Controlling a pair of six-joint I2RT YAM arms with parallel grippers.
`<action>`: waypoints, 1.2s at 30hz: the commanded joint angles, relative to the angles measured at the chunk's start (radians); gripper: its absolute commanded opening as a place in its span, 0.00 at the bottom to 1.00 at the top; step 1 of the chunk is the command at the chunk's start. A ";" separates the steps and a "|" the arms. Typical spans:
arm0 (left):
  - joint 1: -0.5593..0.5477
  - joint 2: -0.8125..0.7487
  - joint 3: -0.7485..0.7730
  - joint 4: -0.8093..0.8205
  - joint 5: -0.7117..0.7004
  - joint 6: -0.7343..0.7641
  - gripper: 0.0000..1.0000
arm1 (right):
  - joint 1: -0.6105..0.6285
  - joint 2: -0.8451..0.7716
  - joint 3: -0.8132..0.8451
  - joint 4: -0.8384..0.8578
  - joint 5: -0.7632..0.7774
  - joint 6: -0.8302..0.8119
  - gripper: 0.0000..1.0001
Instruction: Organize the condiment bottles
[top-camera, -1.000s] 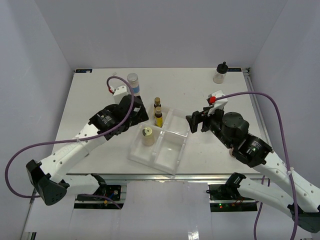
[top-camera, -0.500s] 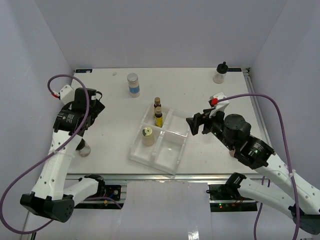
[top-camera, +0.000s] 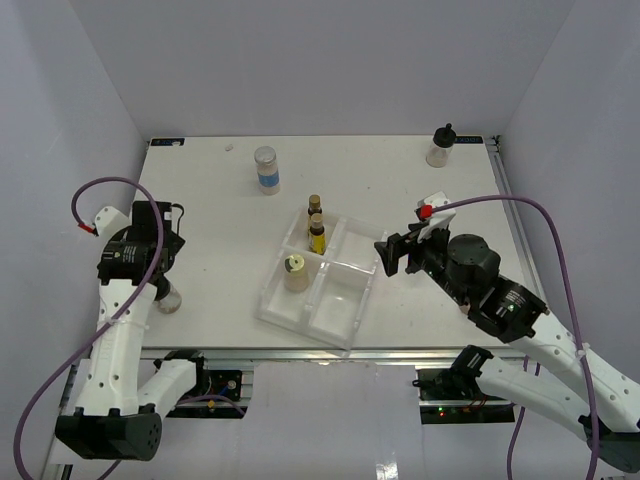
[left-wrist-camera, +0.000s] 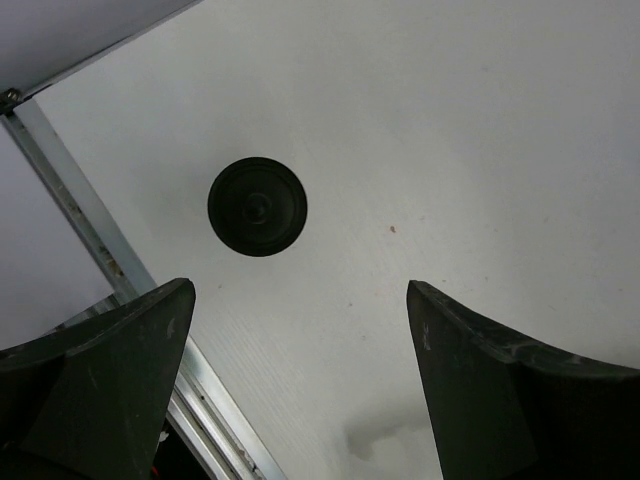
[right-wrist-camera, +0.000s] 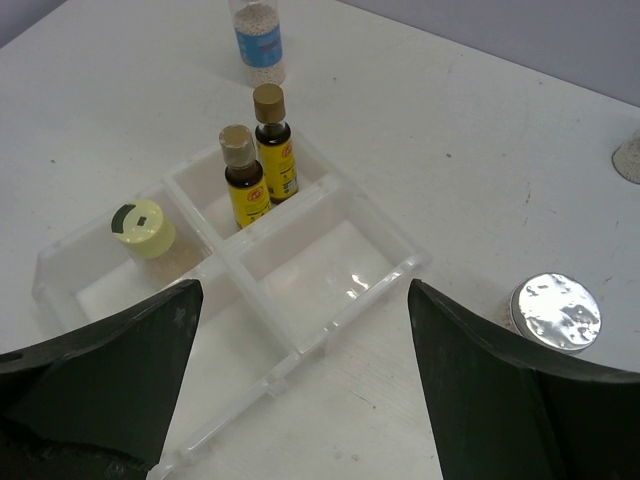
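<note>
Since the job is grouping like w/ like, table (top-camera: 400, 185) serves as holding area and clear divided tray (top-camera: 340, 300) sits mid-table, within reach of both arms.

Left pincer (left-wrist-camera: 300, 385): jaws spread wide, nothing between them, pointing down near table's left edge. Black-capped jar (left-wrist-camera: 257, 206) stands on the surface below, slightly toward the left finger's side. Judgement: lining up a top-down pick. Needs a small re-centre before descent, or a finger could clip the cap.

Right pincer (right-wrist-camera: 305, 400): also wide and empty, hovering at tray's right side, looking across it. Prob. on standby, no grasp in hand. Silver-lidded jar (right-wrist-camera: 555, 313) stands on table near tray's corner on this side. It is closest to this pincer, so likely its next pick.

In tray:
- amber bottles (right-wrist-camera: 243, 180), two, upright, side by side in one compartment, same kind kept together
- yellow-capped jar (right-wrist-camera: 143, 228), alone in adjacent compartment
- other compartments hold nothing

Not yet in tray: blue-labelled jar (top-camera: 266, 168) beyond tray, second black-capped jar (top-camera: 440, 147) near far right corner.

Est. under half done.
</note>
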 joint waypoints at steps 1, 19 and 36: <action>0.115 -0.020 -0.051 0.034 0.092 0.052 0.98 | 0.001 -0.036 -0.002 0.055 0.024 -0.020 0.90; 0.380 0.036 -0.235 0.243 0.344 0.203 0.98 | 0.002 -0.060 -0.025 0.070 0.032 -0.024 0.91; 0.447 0.128 -0.259 0.282 0.368 0.208 0.98 | 0.001 -0.039 -0.015 0.071 0.033 -0.026 0.91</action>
